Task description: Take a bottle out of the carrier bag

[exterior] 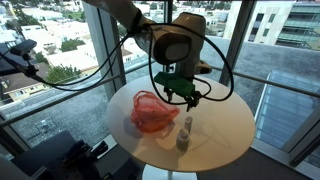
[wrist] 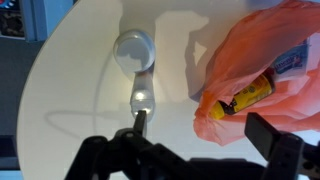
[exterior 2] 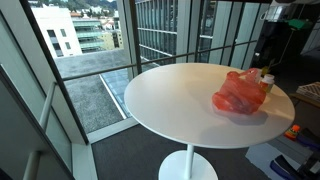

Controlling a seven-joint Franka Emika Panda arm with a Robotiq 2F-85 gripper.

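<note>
arm (exterior: 125, 15): angled down | tool (exterior: 184, 98): spread, above upright bottle (exterior: 185, 133) | bag (exterior: 150, 112): beside

Daylight through windows (exterior 2: 150, 35), glare on white table (exterior 2: 180, 100), soft shadows, wrist view blurred

Contents of carrier bag (wrist: 262, 60) visible in wrist view
</note>
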